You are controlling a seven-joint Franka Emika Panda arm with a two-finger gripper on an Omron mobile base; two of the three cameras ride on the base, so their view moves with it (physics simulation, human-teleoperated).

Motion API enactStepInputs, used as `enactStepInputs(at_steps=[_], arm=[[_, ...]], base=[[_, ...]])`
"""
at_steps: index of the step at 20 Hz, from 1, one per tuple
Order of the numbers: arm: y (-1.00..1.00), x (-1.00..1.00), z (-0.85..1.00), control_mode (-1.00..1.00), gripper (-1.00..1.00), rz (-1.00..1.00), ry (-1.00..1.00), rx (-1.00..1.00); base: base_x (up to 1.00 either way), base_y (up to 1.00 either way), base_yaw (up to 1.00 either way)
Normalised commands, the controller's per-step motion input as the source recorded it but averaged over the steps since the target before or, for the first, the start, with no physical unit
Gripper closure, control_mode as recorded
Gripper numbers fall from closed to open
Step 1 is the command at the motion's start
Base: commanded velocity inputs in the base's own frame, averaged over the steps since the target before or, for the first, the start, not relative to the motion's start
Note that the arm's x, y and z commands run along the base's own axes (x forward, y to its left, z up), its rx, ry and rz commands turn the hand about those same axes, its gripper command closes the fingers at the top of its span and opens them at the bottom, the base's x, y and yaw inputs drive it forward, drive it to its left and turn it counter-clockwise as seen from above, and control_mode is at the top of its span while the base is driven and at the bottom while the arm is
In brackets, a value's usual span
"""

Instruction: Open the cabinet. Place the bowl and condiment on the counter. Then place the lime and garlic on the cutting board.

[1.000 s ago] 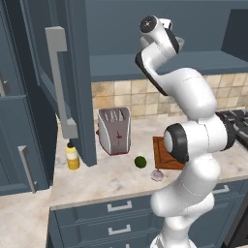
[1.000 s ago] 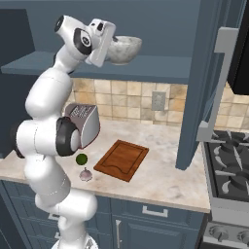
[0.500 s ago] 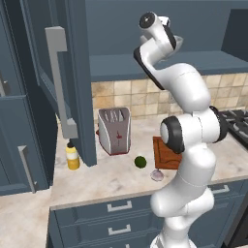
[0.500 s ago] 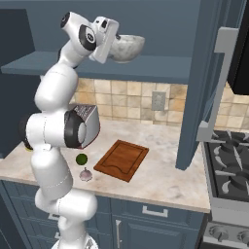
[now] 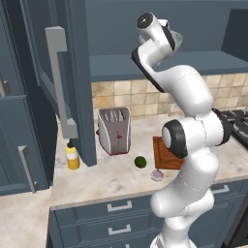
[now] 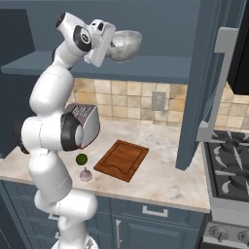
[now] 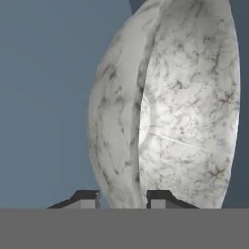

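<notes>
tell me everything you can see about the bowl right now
The bowl is wide and round, of grey-white veined stone like marble. It is held tilted just above the shelf of the open cabinet, high above the counter. In the hand view its rim wall stands between the two fingertips of the gripper, which straddle it closely from the side.
</notes>
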Motion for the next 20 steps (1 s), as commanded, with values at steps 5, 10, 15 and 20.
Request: enactStepInputs(at_steps=[5,10,15,20], arm=[[0.43,-0.97,0.0,-1.0,1.0,0.0,0.0,0.0],[0.53,-1.0,0.0,-1.0,1.0,0.0,-0.01,0.0],[0.39,-1.0,0.0,-1.0,1.0,0.02,0.0,0.04],[0.08,-1.0,0.0,-1.0,1.0,0.09,0.0,0.07]], base=[[0.0,0.0,0.0],[0.0,0.0,0.0],[0.0,0.0,0.0],[0.0,0.0,0.0]])
